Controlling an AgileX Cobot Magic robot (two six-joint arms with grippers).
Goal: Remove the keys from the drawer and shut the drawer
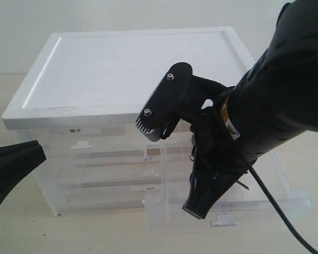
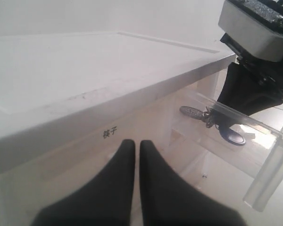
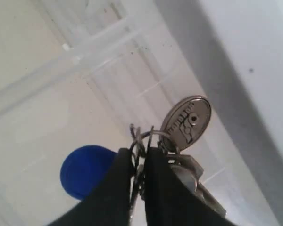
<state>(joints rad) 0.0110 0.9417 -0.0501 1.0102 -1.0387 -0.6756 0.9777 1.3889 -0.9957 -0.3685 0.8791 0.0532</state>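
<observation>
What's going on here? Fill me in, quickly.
The right gripper is down in the pulled-out drawer of the plastic cabinet, pinched shut on the keys at their ring. The keys are not yet clear of the drawer, which stands open. The left gripper is shut and empty, and hovers in front of the cabinet.

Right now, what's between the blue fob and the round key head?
The right gripper, shut on the keys at their ring; the right wrist view shows it.
</observation>
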